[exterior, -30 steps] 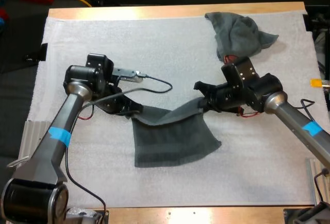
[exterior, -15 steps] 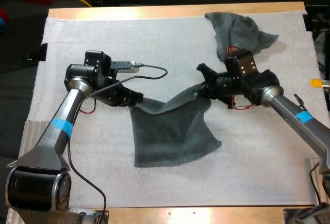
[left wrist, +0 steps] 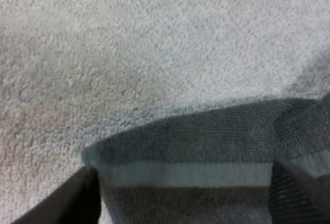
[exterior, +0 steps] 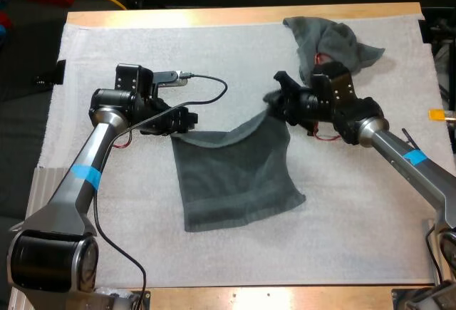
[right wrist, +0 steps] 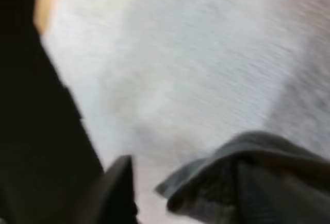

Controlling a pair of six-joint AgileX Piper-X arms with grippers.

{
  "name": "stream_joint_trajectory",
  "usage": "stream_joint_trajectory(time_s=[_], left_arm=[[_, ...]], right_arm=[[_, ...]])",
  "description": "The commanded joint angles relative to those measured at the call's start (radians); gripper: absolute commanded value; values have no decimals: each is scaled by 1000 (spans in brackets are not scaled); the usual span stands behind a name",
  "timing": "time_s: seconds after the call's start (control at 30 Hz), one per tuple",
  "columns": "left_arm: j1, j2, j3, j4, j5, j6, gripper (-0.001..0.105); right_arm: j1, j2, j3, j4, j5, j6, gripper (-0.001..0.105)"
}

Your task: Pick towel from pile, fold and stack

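High view: both arms reach over the white mat [exterior: 214, 53] on the wooden tabletop [exterior: 242, 15]. A dark grey-green towel [exterior: 235, 174] is stretched between them at the mat's middle. The left tool [exterior: 187, 121] is open at the towel's far left corner. The right tool [exterior: 274, 100] is partly open at the far right corner, which rises off the mat toward it in a raised fold. The towel's far edge sags a little between the two tools, while its near part lies flat on the mat, with the near right corner pointing toward the right arm. A second, crumpled towel [exterior: 328, 43] sits bunched at the mat's far right, just beyond the right tool and apart from the stretched one.

Left wrist view: that arm's black fingers [left wrist: 67, 203] are open at the towel's hemmed edge. A pale band runs along the hem between them, and bare mat lies beyond. Right wrist view: a bunched fold of the towel is at that arm's fingers [right wrist: 118, 188], over the white mat.
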Motion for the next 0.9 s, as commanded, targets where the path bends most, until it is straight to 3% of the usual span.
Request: stream_joint_trajectory(time_s=[0.0,0.2,0.33,0.47,0.87], left_arm=[[0,-12,-10,-3,19,-8,64],[0,-78,-11,7,22,40,64],[0,-138,-11,28,22,77,64],[0,-198,-11,56,22,107,64],[-2,-402,-11,231,20,127,64]], right_arm=[[-6,-2,-1,-57,-20,-17,59],[-6,-17,-1,-196,-15,-137,65],[-6,-39,-1,-202,16,-138,65],[-6,-66,-1,-198,-9,-215,65],[-6,-252,-1,238,25,-511,65]])
